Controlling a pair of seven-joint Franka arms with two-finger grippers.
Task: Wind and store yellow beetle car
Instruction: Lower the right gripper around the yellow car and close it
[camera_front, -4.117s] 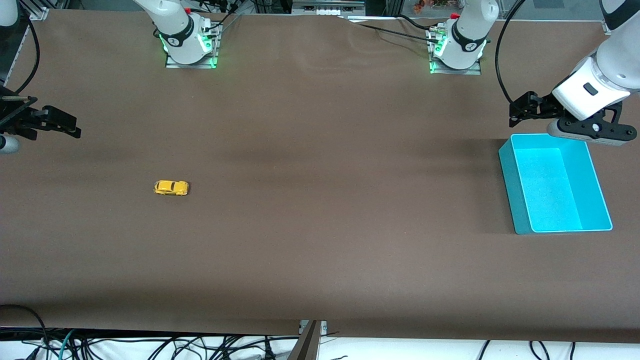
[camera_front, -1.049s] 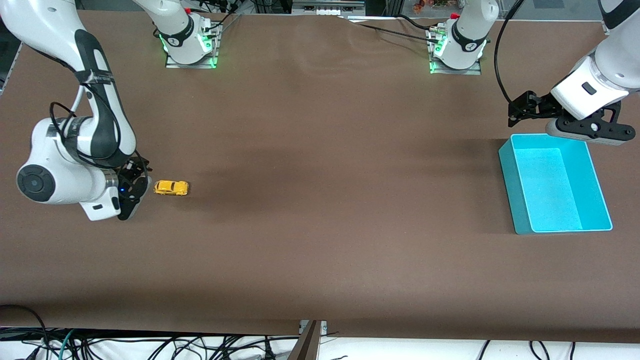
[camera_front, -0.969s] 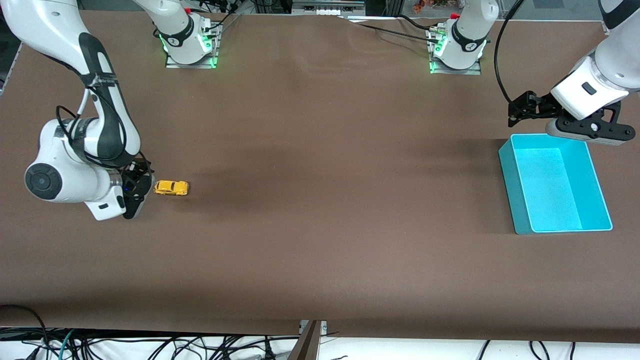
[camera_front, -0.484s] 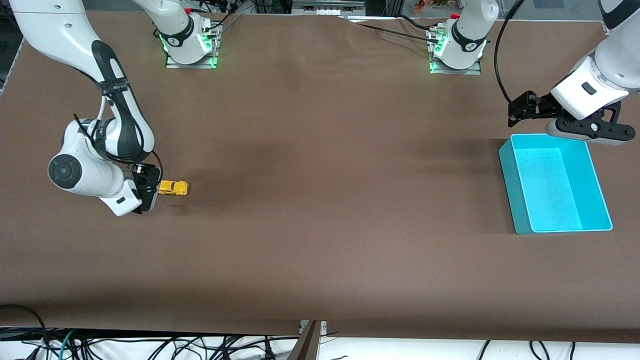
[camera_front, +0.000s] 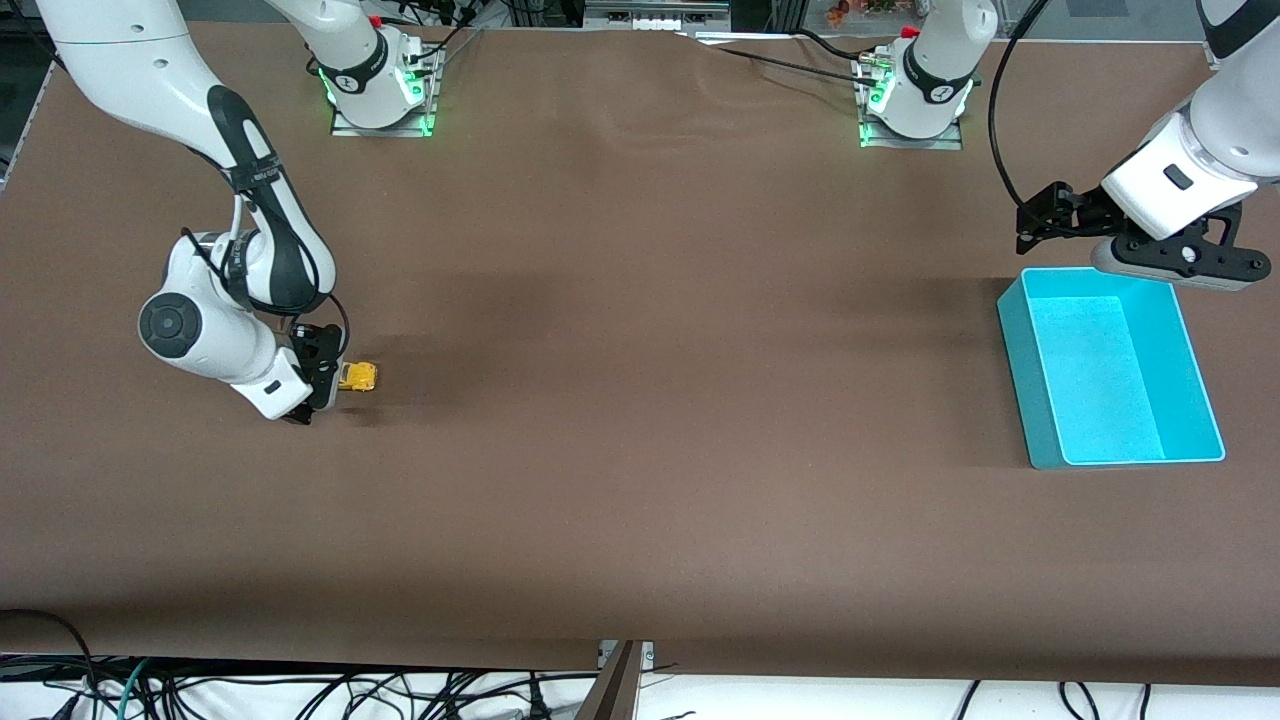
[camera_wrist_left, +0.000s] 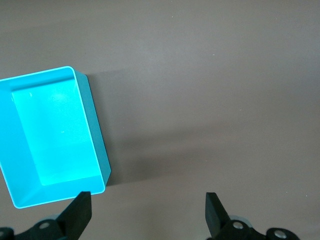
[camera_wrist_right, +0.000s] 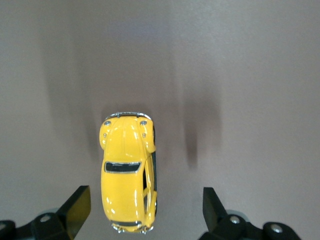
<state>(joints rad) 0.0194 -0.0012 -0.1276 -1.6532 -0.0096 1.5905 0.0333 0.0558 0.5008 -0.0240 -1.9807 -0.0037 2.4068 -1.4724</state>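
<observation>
The yellow beetle car (camera_front: 360, 377) stands on the brown table toward the right arm's end. My right gripper (camera_front: 325, 385) is low over one end of the car and hides part of it. In the right wrist view the car (camera_wrist_right: 127, 170) lies lengthwise between the open fingers (camera_wrist_right: 77, 205), closer to one finger, with a gap on each side. The right gripper (camera_wrist_right: 145, 212) touches nothing. My left gripper (camera_front: 1040, 218) waits, open and empty (camera_wrist_left: 147, 217), over the table at the farther edge of the turquoise bin (camera_front: 1020, 380).
The turquoise bin (camera_wrist_left: 92, 125) is empty and stands at the left arm's end of the table. The two arm bases (camera_front: 380, 95) (camera_front: 912, 105) stand at the table's farther edge. Cables hang below the nearer edge.
My right arm has swung in from the table's end and its gripper now sits over the car's end. The car and the left arm have not moved.
</observation>
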